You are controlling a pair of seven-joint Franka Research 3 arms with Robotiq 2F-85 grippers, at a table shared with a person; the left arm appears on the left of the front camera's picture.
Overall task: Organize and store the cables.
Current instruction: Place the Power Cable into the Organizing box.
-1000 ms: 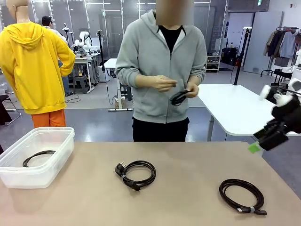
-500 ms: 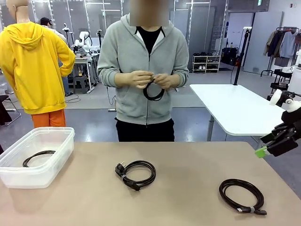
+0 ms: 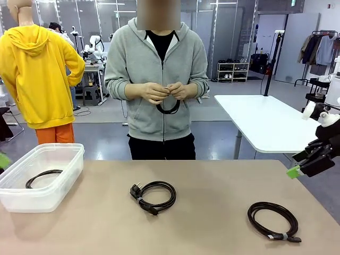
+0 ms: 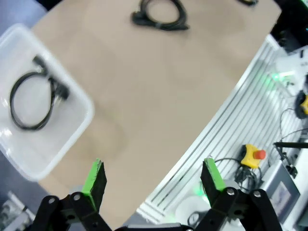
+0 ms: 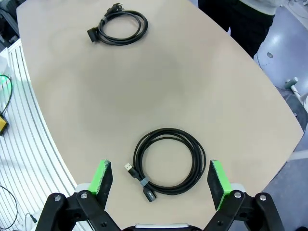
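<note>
Two cables lie on the tan table (image 3: pixel 212 186): a coil with a black plug (image 3: pixel 136 191) at the middle and a plain coil bound by a small tie (image 3: pixel 281 236) at the front right. A third cable (image 3: pixel 45 172) lies in the clear plastic bin (image 3: pixel 64 180) at the left. The person's hands hold a fourth coil (image 3: pixel 169 111) at waist height. My right gripper (image 3: pixel 305 164) hangs open off the table's right edge. In its wrist view it (image 5: pixel 160 173) is above the tied coil (image 5: pixel 168 132). My left gripper (image 4: pixel 153 171) is open, high over the table's near edge beside the bin (image 4: pixel 77 96).
The left wrist view looks down on the bin's cable (image 4: pixel 17 91), the plug coil (image 4: pixel 161 17), and beyond the table's near edge a yellow emergency-stop box (image 4: pixel 250 155). A white table (image 3: pixel 265 125) stands behind at the right.
The person has stepped slightly left and raised the coil in both hands. My right gripper has barely moved. A green pad of my left gripper has appeared at the left edge.
</note>
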